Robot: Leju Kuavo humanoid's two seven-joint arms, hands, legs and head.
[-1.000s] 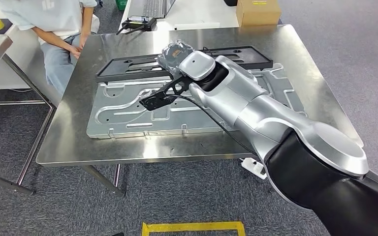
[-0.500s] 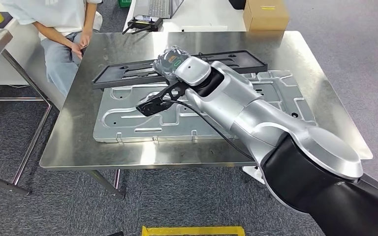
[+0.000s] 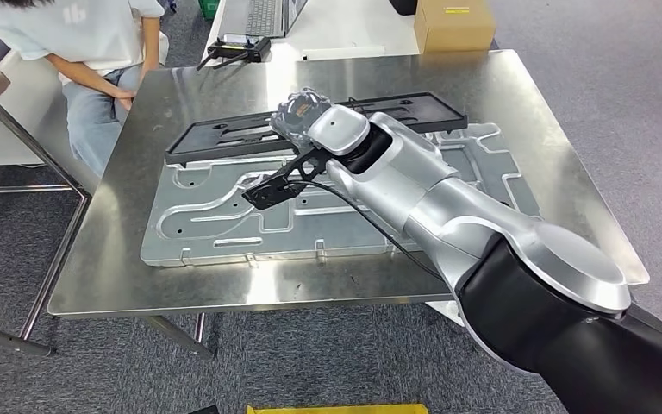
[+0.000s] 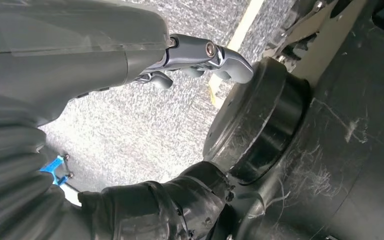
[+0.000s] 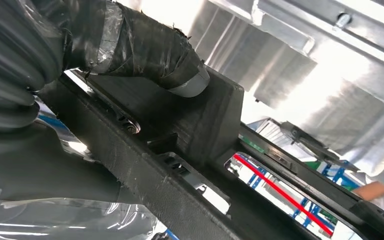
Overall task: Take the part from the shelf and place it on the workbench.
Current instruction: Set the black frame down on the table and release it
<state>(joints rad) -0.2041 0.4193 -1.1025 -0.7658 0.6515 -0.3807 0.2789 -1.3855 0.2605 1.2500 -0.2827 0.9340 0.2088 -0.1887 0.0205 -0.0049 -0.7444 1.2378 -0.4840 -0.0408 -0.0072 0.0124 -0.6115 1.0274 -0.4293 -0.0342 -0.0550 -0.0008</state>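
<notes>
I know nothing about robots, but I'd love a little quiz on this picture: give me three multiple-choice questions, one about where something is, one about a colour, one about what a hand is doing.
1. Where is the long black part?
A. on the floor
B. over the far edge of the stamped metal panel on the workbench
C. on the cardboard box

2. What colour is the cardboard box beyond the workbench?
A. brown
B. blue
C. white

3. What is the right hand doing?
A. hanging beside the body
B. lying open on bare steel
C. gripping the black part

Answers:
1 B, the head view shows it held up over the panel's far side.
2 A, the box is plain brown.
3 C, the right wrist view shows the thumb pressed on the part.
</notes>
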